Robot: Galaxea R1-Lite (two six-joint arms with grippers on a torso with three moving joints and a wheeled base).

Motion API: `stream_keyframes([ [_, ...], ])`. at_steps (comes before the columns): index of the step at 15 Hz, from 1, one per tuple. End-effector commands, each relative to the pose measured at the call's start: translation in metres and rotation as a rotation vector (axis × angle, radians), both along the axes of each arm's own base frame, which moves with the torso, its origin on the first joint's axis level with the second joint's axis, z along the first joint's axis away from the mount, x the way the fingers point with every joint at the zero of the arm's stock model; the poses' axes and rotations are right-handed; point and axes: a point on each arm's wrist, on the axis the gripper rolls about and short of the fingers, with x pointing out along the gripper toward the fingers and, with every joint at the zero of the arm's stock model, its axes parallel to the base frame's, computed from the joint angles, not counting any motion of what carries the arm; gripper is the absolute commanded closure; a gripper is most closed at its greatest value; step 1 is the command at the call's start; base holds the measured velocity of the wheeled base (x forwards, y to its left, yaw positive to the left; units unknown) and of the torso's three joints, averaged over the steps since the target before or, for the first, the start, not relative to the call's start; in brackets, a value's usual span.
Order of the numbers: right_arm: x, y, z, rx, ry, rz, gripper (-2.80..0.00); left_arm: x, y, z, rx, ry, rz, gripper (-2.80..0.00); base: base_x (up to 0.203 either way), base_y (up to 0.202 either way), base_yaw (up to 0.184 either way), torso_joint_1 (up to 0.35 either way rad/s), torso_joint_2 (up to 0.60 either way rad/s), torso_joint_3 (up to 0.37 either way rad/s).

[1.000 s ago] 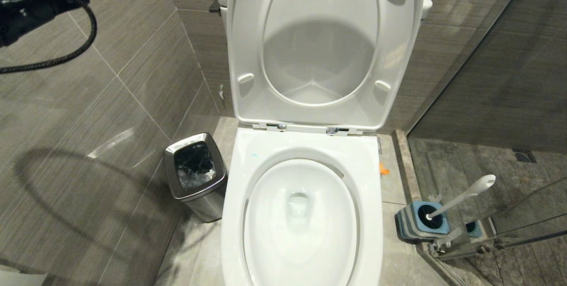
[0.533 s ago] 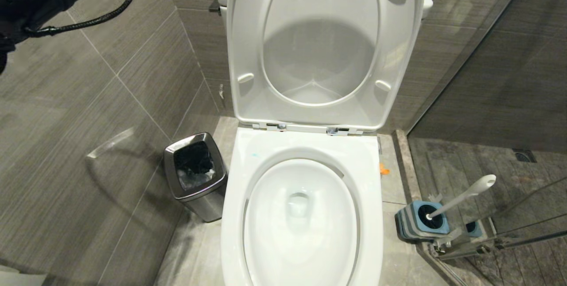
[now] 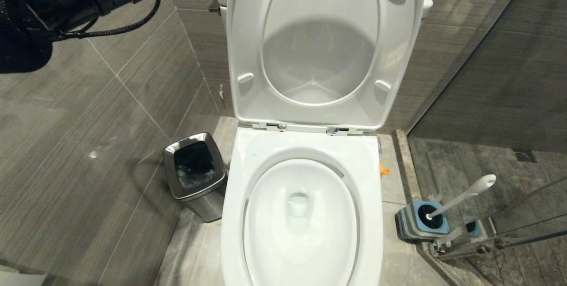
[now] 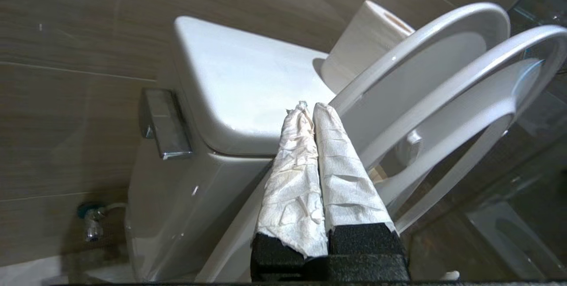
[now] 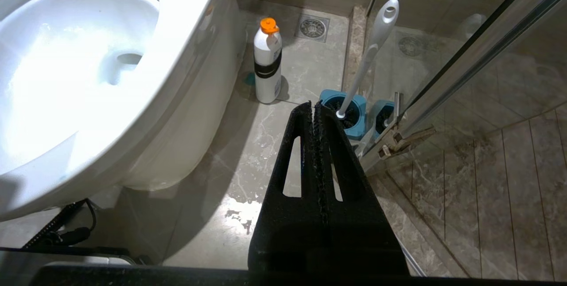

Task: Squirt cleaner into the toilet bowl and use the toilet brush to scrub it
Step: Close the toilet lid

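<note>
The toilet bowl (image 3: 301, 233) is open, its seat and lid (image 3: 319, 47) raised against the cistern (image 4: 239, 82). A small teal spot of cleaner (image 3: 254, 154) sits on the rim's back left. The toilet brush (image 3: 465, 194) leans in its blue holder (image 3: 421, 222) on the floor to the bowl's right, its white handle (image 5: 370, 51) free. My left gripper (image 4: 308, 106), its fingers wrapped in white paper, is shut and empty, held high beside the cistern and the raised lid. My right gripper (image 5: 313, 105) is shut and empty, low beside the bowl, short of the holder (image 5: 350, 115).
A white bottle with an orange cap (image 5: 267, 64) stands on the floor by the bowl's right side. A steel bin (image 3: 195, 175) stands left of the bowl. The flush lever (image 4: 161, 122) and a paper roll (image 4: 363, 42) are on the cistern. A glass shower door (image 5: 465, 69) closes off the right.
My left arm has swung rightwards along the top left of the head view, towards the cistern, and its shadow on the wall has moved right, towards the bin. Nothing else has moved.
</note>
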Motion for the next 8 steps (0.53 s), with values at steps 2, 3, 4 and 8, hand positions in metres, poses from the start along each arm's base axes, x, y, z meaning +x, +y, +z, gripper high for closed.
stream_keyframes([
  [2, 0.000, 0.000, 0.000, -0.001, 0.002, 0.000, 0.00, 0.012, 0.000, -0.010, 0.014, 0.018, 0.008, 0.00, 0.000, 0.000, 0.000, 0.000, 0.00, 0.000],
  [3, 0.000, 0.000, 0.000, -0.001, 0.002, 0.000, 0.00, 0.016, 0.000, -0.013, 0.043, 0.003, 0.026, 0.00, 0.000, 0.000, 0.000, 0.000, 0.00, 0.000],
  [4, 0.000, 0.000, 0.000, -0.001, 0.002, 0.000, 0.00, 0.021, 0.001, -0.018, 0.068, -0.004, 0.042, 0.00, 0.000, 0.000, 0.000, 0.000, 0.00, 0.000],
  [8, 0.000, 0.000, 0.000, -0.001, 0.002, 0.000, 0.00, 0.033, -0.002, -0.020, 0.068, -0.053, 0.051, 0.00, 0.000, 0.000, 0.000, 0.000, 0.00, 0.000],
])
